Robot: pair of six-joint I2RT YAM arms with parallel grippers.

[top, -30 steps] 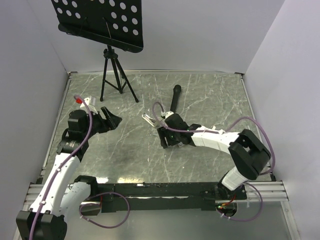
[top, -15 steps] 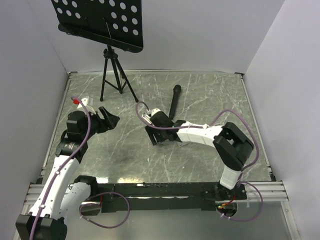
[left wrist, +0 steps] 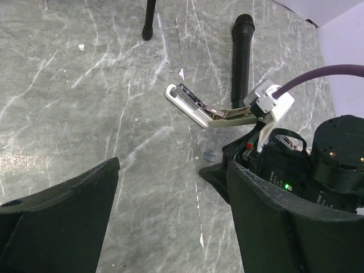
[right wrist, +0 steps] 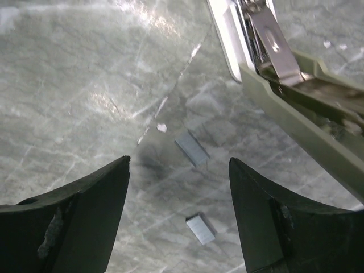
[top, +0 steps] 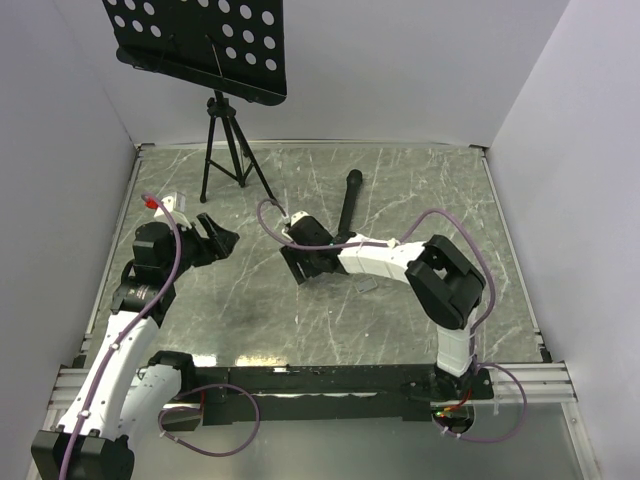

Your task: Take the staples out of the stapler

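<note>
Holds the right gripper [right wrist: 178,162] low over the grey marbled desk [right wrist: 68,68], spread wide with nothing between its fingers [right wrist: 74,219]. Just ahead of that gripper and off to its right, lying hinged open on the desk: the stapler [right wrist: 296,108], with a pale olive body running away to the right and a white arm [right wrist: 227,34] lined with metal reaching forward. Loose on the desk, two short strips of staples [right wrist: 191,149]: one just ahead of the fingertips, near the stapler but apart from it. Then the nearer strip [right wrist: 201,228], down in the gap between the fingers and touching neither.

Holds the left gripper [left wrist: 170,170] just as wide and just as empty, well apart from the stapler, with the stapler ahead of it and slightly right, hard by the right wrist. Farther ahead of the left gripper, past the stapler: a black microphone [left wrist: 242,57] flat on the desk.
</note>
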